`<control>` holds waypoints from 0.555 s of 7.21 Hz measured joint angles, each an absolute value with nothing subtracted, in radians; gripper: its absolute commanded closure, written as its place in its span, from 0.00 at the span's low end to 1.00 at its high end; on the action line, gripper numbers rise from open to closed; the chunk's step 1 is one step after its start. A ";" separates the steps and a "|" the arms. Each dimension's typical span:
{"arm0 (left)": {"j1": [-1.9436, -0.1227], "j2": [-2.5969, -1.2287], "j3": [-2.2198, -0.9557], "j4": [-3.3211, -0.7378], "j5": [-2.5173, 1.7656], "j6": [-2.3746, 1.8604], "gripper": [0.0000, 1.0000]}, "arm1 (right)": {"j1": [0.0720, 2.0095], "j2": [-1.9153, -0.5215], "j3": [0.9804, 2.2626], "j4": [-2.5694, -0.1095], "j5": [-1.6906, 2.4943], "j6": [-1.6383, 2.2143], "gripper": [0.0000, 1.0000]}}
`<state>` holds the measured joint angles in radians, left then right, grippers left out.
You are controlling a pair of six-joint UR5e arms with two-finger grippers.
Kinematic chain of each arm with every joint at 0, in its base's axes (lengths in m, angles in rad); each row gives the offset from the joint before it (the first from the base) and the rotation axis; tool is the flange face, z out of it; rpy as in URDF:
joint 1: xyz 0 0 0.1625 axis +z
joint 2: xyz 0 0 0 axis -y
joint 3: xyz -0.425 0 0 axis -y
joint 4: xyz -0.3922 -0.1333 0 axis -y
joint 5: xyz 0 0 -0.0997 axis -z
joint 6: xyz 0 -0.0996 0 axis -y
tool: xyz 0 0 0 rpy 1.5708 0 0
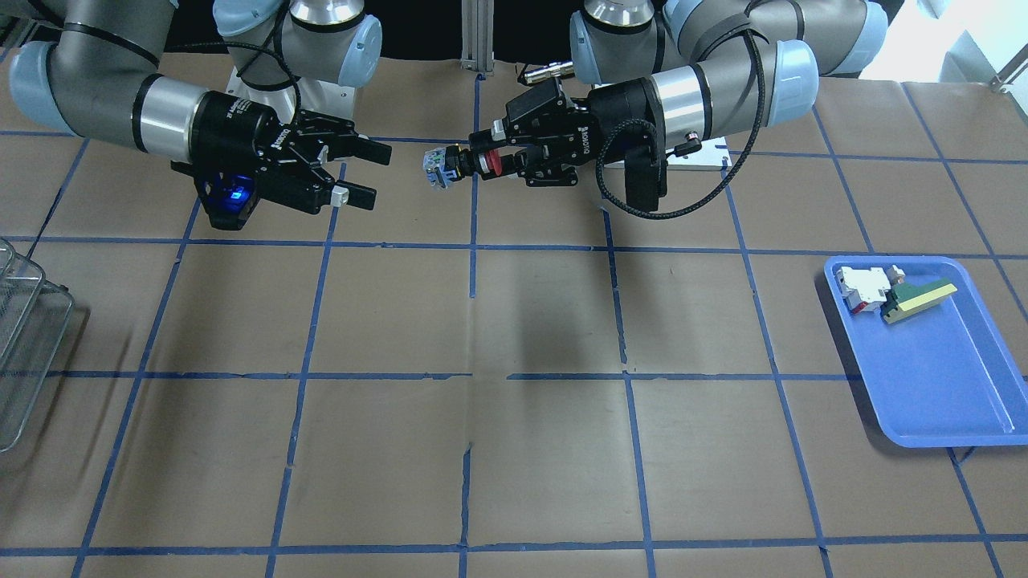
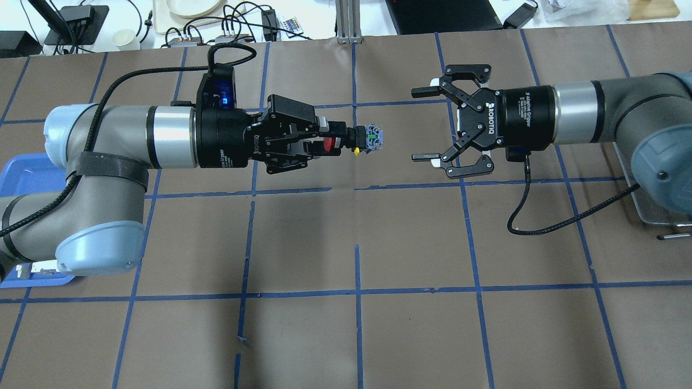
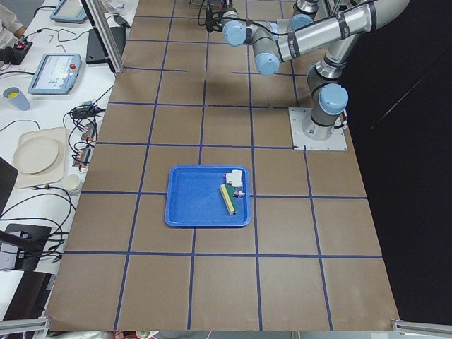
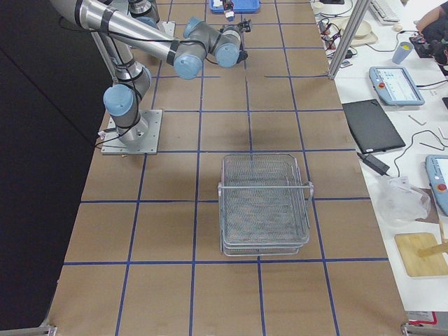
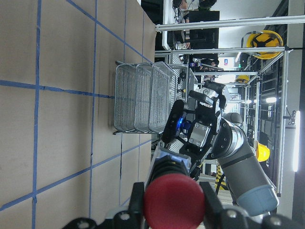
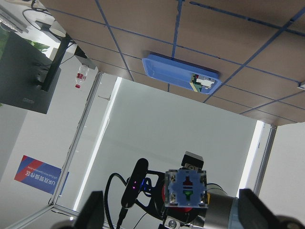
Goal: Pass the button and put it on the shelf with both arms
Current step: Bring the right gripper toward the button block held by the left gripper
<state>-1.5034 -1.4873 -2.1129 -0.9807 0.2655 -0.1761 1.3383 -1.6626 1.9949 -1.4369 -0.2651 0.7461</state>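
Note:
My left gripper (image 2: 331, 143) is shut on the button (image 2: 357, 140) and holds it level above the table. The red cap sits between the fingers and the pale end points at my right gripper. The right gripper (image 2: 420, 125) is open, empty, and faces the button with a small gap between them. In the front-facing view the button (image 1: 450, 164) sticks out of the left gripper (image 1: 486, 159) toward the open right gripper (image 1: 371, 175). The left wrist view shows the red cap (image 5: 174, 202) up close. The wire-mesh shelf (image 4: 266, 203) stands on the table on my right side.
A blue tray (image 1: 948, 385) on my left side holds a white-and-red block (image 1: 863, 287) and a green-and-yellow wedge (image 1: 915, 299). The shelf's corner (image 1: 24, 337) shows at the front-facing view's left edge. Blue tape lines cross the brown table.

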 measured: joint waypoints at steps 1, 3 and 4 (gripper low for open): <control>-1.513 -1.489 -2.112 -0.974 0.265 -0.186 0.99 | 1.352 -1.664 1.995 -1.433 -0.264 0.766 0.00; -1.521 -1.492 -2.111 -0.969 0.265 -0.191 0.99 | 1.361 -1.667 1.996 -1.427 -0.266 0.831 0.00; -1.521 -1.493 -2.111 -0.968 0.266 -0.192 0.99 | 1.362 -1.668 1.995 -1.414 -0.275 0.845 0.00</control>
<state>-1.5211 -1.4927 -2.1108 -0.9682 0.2661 -0.1915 1.3615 -1.6677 1.9955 -1.4137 -0.2754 0.8452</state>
